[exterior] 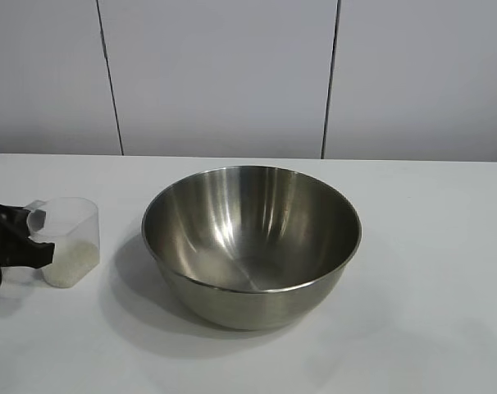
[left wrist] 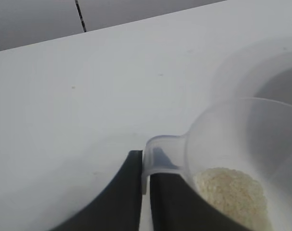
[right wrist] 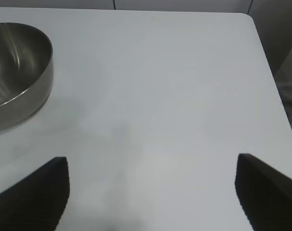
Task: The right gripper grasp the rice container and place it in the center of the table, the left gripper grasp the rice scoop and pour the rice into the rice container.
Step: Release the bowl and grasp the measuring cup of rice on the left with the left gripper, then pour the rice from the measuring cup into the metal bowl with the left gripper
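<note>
white table [exterior: 429, 246] carries the rice container [exterior: 251, 242] at its centre, ready for pouring. near the left edge my left gripper [left wrist: 145, 192] is clamped on the rice scoop [exterior: 66, 240] handle, rice [left wrist: 232, 195] seemingly undisturbed. my right gripper [right wrist: 151, 192] idles, fingers apart, beside the bowl.

No readable text, label, brand, number or sign appeared in any view. The surfaces that showed carried no markings that could be made out.
</note>
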`<state>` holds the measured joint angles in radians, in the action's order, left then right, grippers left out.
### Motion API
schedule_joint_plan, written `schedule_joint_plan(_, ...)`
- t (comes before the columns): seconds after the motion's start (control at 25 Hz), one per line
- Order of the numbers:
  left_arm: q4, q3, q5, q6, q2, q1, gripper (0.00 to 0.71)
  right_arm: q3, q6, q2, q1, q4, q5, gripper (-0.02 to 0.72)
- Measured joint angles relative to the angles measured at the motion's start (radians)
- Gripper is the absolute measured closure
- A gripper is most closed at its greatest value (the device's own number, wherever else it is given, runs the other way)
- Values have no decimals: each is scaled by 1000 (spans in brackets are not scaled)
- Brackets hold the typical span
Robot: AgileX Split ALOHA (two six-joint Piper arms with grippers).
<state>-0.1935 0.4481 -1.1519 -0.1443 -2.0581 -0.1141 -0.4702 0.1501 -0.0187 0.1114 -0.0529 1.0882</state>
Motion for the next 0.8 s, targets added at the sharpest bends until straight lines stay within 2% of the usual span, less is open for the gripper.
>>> schedule_joint_plan(0.48, -37, 0, 1, 41, 1, 0, 700, 0, 0, 0, 0, 0, 0, 64)
schedule_joint_plan(0.8, -76, 0, 4, 8, 144, 0, 700, 0, 0, 0, 0, 0, 0, 64)
